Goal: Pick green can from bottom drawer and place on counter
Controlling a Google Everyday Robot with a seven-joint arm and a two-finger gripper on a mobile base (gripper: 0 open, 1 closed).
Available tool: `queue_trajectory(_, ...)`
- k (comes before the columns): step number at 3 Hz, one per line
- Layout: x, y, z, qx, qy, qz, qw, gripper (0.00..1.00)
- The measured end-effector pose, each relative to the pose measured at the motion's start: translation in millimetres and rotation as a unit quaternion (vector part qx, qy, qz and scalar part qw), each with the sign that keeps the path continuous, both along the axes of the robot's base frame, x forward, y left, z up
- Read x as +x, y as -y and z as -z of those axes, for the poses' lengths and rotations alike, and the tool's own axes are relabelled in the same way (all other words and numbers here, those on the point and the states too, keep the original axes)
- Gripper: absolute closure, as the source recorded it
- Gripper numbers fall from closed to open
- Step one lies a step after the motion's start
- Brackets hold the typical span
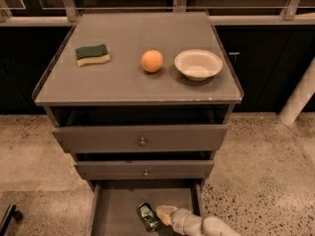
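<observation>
Green can (147,216) appears to lie on its side, slanted, on the floor of the bottom drawer (115,208), toward the front and right of centre. Gripper (165,214) is just beside the can's right flank and looks to be slightly clear of it. The arm (206,226) comes in from the lower right corner. The gripper is neither closed on the can nor resting against it.

Handling, as a judgement: this is a small drink can with a thin metal wall and a glossy skin. Expect it to be light and slippery. It should be stiff end to end but easy to dent across the belly. Being round, it will roll on the flat floor if you nudge it. Take it across the mid-body, square to its long axis, with moderate squeeze. Stay off the silver ends, where the taper could let it slip out.

Above it, the middle drawer (113,170) and top drawer (98,137) overhang the back of the tray, so you likely need to draw forward before lifting.

Farthest back, the counter (128,87) carries a sponge (92,54), an orange (152,61) and a bowl (198,64). Its front strip shows bare grey.
</observation>
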State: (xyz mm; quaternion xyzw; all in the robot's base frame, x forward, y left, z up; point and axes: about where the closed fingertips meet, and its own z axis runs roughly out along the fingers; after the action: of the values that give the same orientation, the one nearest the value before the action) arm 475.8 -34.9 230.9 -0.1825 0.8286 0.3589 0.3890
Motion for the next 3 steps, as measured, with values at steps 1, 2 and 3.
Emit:
queue_trajectory(1,-8.6,-6.7,-5.3,0.016,-0.002,-0.017,0.9997,0.82)
queue_trajectory(2,-8.6,-6.8,-5.3,0.016,-0.002,-0.017,0.9997,0.58)
queue_trajectory(3,-5.9,-11.2,-2.9,0.0,-0.005,0.0,1.0,0.35)
